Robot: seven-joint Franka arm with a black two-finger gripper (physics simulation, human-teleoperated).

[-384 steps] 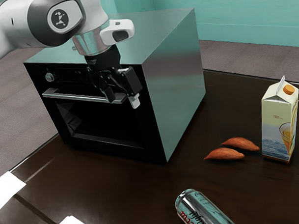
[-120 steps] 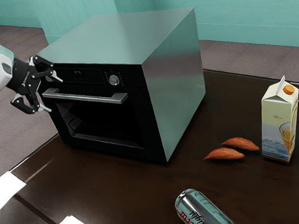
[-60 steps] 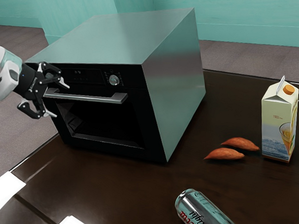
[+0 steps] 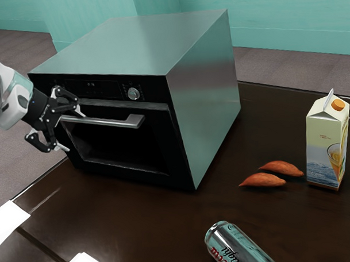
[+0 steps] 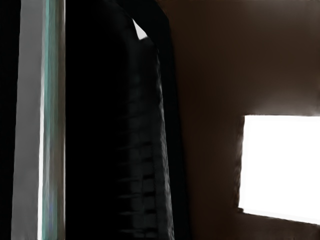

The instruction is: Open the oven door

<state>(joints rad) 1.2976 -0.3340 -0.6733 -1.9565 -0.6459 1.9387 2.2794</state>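
Black two-finger claw, its fingers spread wide apart with nothing gripped between them, at the handle end on the exterior view's left of the oven. The upper finger overlaps that end of the handle; whether they touch, I cannot tell. The handle is a straight silver metal bar across the upper part of the oven door. In the wrist view it is a pale upright strip beside the door's black front.

The black oven door, with a dark window, is slightly ajar: its top edge leans out from the body, leaving a narrow gap under the black control panel and its round silver knob. The oven itself is a boxy, silver-sided metal appliance.

Its front corner on the exterior view's left sits close to the edge of the dark brown counter. A broad stretch of counter gives the door swinging room between the oven's front and a silver drinks can lying on its side. Well apart from the oven's silver side, toward the exterior view's right, are two orange-brown, tapered sweet potatoes and, just beyond them, an upright cream-and-blue carton with an orange cap.
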